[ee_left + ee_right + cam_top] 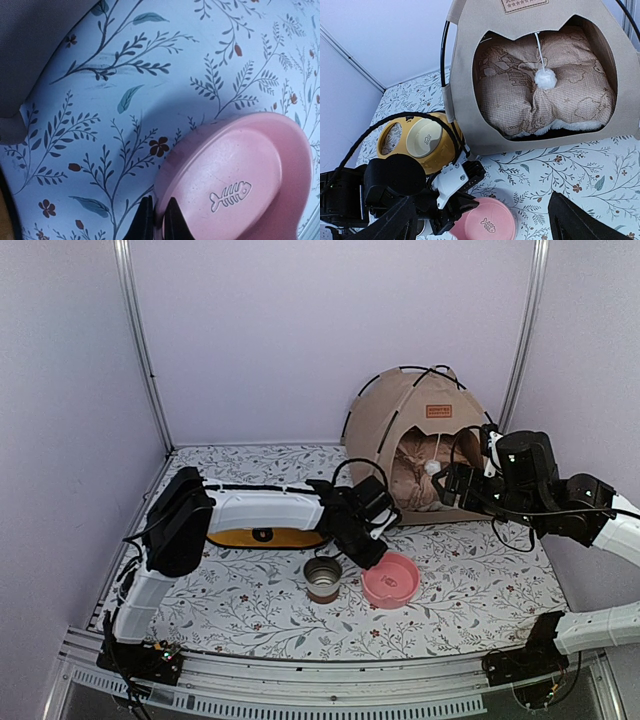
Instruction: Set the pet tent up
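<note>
tent is up at the back, one arm pinches the pink bowl

the pet tent [412,415] stands on the far right part of the table [480,580], close to the back wall. it is up and round on top, and its thin black poles [405,370] cross over the roof. a small brown label [438,411] sits above the door hole. a white pom-pom [545,78] hangs on a string in the door hole. behind it, inside the tent, lies a puffy cushion [515,100] with a pattern on it.

the left gripper [158,222] is down at the back-left rim of the pink bowl [235,185] (the one with a little fish bone drawn in it). its two black fingertips are pressed close, one just outside the bowl and one just inside, with the rim pinched between them. the bowl sits flat on the flowery table, in front of the tent and apart from it.

the right gripper [452,485] is up in the air just in front of the tent's door hole. its jaws are wide apart and hold nothing.

a small round cup [322,578] stands just to the left of the pink bowl. a yellow dish [437,155] with a white bowl in it sits by the tent's left corner, partly behind the left arm.
</note>
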Tool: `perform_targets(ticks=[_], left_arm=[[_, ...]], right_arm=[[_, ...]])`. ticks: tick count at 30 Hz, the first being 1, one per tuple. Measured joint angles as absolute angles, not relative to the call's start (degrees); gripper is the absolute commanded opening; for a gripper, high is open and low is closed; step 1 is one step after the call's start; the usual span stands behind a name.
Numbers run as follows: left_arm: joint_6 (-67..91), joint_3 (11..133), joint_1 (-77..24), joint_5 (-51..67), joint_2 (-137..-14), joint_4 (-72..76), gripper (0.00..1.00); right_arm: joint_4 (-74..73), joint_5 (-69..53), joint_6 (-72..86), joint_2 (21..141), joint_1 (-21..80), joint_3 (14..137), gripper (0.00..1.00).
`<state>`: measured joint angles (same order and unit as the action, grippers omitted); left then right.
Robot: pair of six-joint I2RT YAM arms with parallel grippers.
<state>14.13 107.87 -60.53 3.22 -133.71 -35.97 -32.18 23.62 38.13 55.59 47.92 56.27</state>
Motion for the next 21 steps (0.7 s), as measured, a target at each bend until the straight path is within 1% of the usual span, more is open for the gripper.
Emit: perform_targets(ticks=[6,14,17,21], left_arm=[[14.8,107.3,-60.5,3.8,-129.5,-36.1,0.0],[16.8,103.1,-58.7,5.1,-115.0,-33.5,0.0],[17.3,99.2,-56.2,5.0,-109.4,-32.4,0.0],[18.5,91.4,-49.3,4.8,-102.4,-31.1,0.0]], right_arm=[[-32.2,23.7,38.2,55.6,47.9,56.3,0.93],[-32.2,23.7,38.3,55.6,47.9,56.3,0.93],[-32.2,23.7,38.3,55.7,47.9,56.3,0.93],[-32.2,23.7,38.3,56.7,47.9,56.6,0.93]])
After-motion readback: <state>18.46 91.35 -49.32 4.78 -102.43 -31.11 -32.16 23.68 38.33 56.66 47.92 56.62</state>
